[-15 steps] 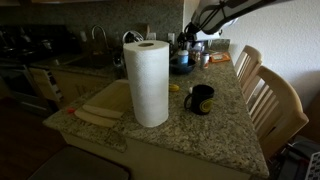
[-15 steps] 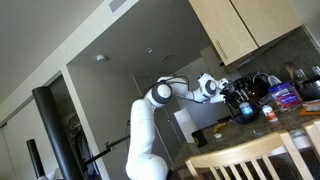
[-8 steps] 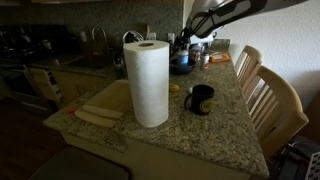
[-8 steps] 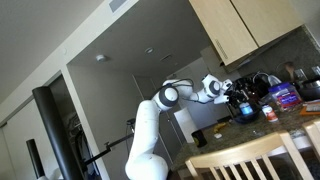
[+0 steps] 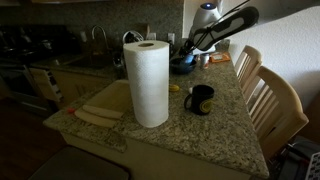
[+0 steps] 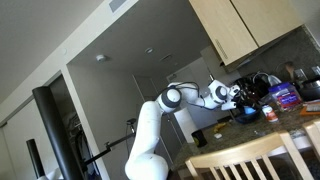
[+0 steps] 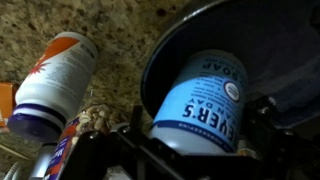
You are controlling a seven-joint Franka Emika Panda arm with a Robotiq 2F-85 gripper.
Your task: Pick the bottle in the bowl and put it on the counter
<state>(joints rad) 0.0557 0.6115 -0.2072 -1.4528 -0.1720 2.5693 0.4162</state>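
Inside the bowl [image 7: 158, 62] the bottle [image 7: 200, 100] stands upright, blue label showing, resting against the dark inner wall. Low over it in the wrist view, the gripper [image 7: 198, 145] has its jaws spread wide, a dark finger on each side of the bottle's near end. Whether the pads already touch the plastic is too dark to tell, and nothing is lifted or held yet.

In an exterior view the gripper [image 5: 190, 47] hangs at the far end of the counter [image 5: 228, 128], just above the bowl [image 5: 182, 66].

By my reading this is the reach-and-grasp step: the approach looks nearly done and the pick has not been made. The next move calls for a little more descent so the fingers bracket the bottle's body, then a firm close. A round bottle on a curved bowl floor may tip or slip aside.

Beside the bowl a white and orange bottle [image 7: 55, 85] stands on the granite, so the placing spot should be bare stone apart from it. The black mug [image 5: 200, 99] and the paper towel roll [image 5: 148, 82] stand nearer the camera.
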